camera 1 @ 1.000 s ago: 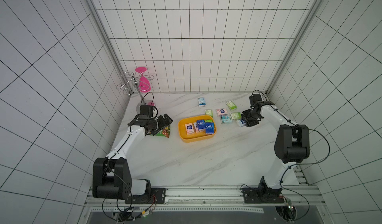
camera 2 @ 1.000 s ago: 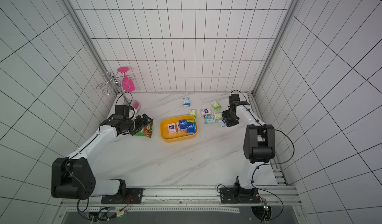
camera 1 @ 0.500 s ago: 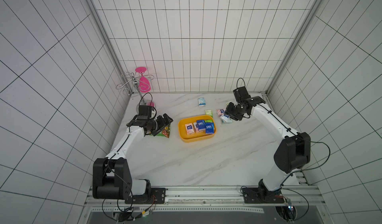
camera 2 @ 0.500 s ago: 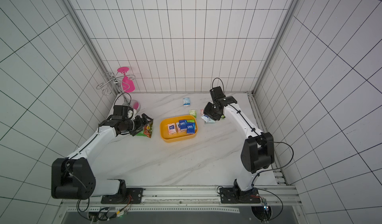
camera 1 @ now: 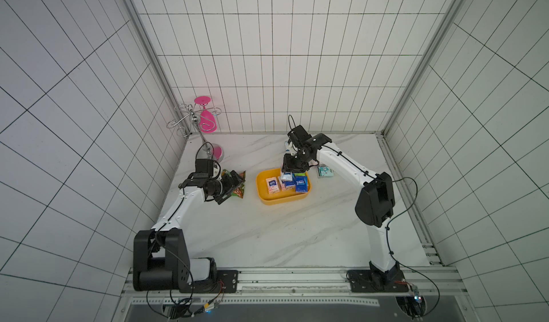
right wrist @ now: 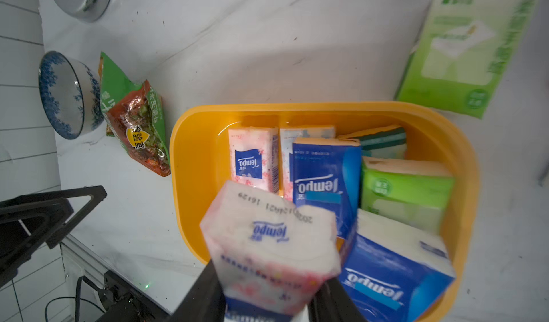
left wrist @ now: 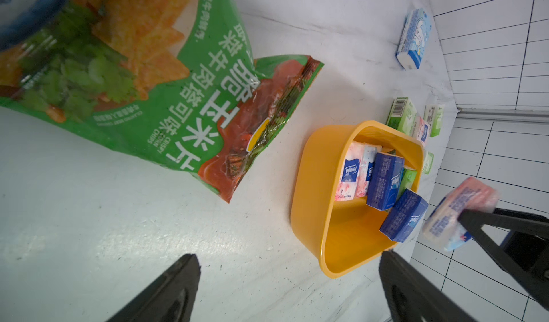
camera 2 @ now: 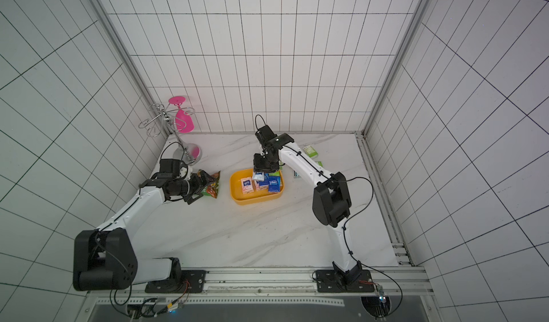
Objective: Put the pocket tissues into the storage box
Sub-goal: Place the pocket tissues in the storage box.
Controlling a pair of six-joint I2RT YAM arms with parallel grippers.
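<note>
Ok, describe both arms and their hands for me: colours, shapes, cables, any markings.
The left arm and right arm have white tubular links between chunky black joint housings, mounted on an aluminium rail. Thin black cables run along the links and loop free. The left hand and right hand are black, with flat fingers on open triangular struts. No markings are legible.

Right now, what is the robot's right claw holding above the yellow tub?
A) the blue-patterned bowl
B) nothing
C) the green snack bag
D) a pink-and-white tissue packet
D: in the right wrist view the right gripper is closed on a pink-and-white tissue packet above the storage box, while the snack bag lies on the table.
</note>
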